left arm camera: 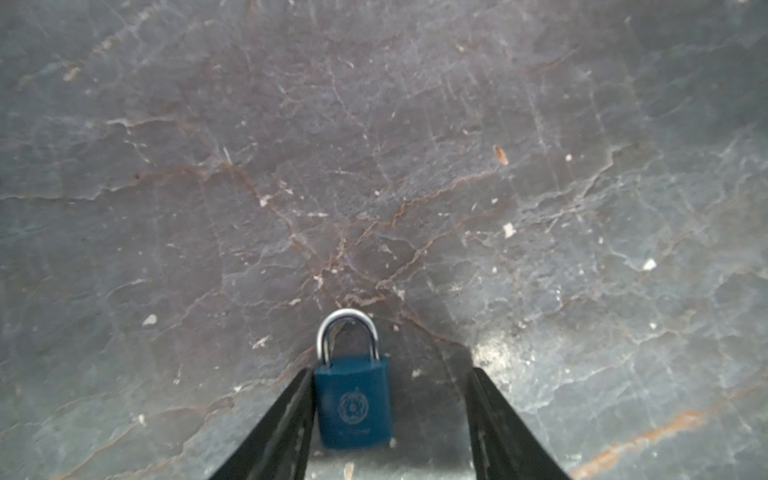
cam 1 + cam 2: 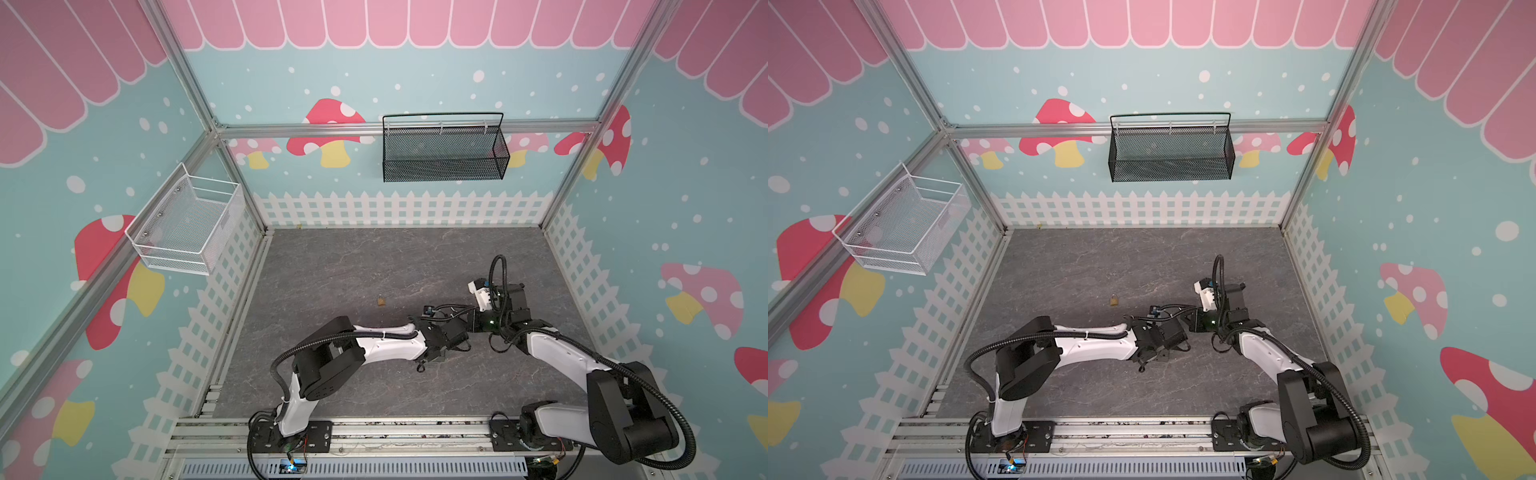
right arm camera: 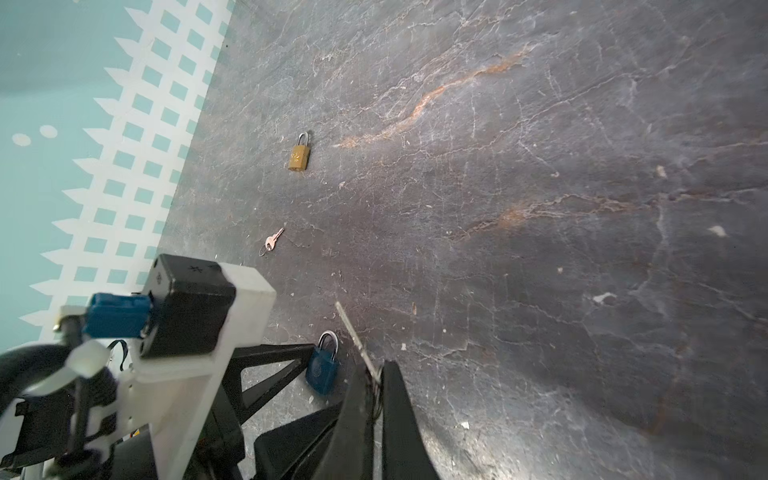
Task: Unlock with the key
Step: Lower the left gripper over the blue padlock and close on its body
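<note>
a: grey stone-look worktop (image 2: pixel 374 257), both arms reaching to the blue padlock (image 1: pixel 353 403). why?
b: i'd guess the left end effector (image 1: pixel 390 372), spread around it with one finger touching its body, is there to brace it. the right end effector (image 3: pixel 374 368) pinches the key (image 3: pixel 352 328), blade pointing near its shackle.
a: any writing?
b: only a round emblem on the blue body, unreadable. brass padlock (image 3: pixel 299 156) and spare key (image 3: pixel 273 242) lie well beyond it.
</note>
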`<action>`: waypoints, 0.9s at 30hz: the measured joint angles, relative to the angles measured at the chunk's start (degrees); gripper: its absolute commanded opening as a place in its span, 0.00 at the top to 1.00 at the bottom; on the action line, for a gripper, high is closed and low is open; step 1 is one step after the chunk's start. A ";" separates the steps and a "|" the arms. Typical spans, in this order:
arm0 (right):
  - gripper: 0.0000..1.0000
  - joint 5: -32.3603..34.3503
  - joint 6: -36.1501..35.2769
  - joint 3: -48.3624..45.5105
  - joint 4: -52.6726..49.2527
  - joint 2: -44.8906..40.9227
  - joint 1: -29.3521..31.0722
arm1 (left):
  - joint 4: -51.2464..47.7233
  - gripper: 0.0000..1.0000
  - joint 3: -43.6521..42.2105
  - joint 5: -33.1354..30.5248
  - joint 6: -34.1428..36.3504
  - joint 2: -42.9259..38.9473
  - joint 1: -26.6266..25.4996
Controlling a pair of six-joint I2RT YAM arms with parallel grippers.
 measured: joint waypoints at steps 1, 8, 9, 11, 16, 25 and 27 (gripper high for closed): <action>1.00 -0.11 0.00 0.00 0.00 0.00 0.02 | 0.00 0.46 0.00 -0.22 0.02 0.00 0.04; 1.00 -0.57 0.02 0.00 0.00 0.00 -0.31 | -0.46 0.54 -0.07 -0.79 -0.17 0.00 0.33; 1.00 -0.72 0.04 0.00 0.04 0.00 -0.31 | -0.42 0.55 -0.17 -0.76 -0.26 0.00 0.39; 1.00 -1.03 0.07 0.00 0.24 0.00 -0.31 | -0.15 0.56 -0.44 -0.68 -0.44 -0.13 0.46; 1.00 -1.57 0.26 0.00 0.72 0.00 -0.31 | 0.31 0.58 -2.82 -0.28 -1.62 -1.79 0.90; 1.00 -2.36 0.63 0.00 0.87 0.00 -0.31 | 0.94 0.62 -6.88 2.29 -2.86 -5.01 2.54; 1.00 -2.54 0.74 0.00 0.87 0.00 -0.31 | 0.96 0.61 -6.86 2.73 -2.86 -5.03 2.62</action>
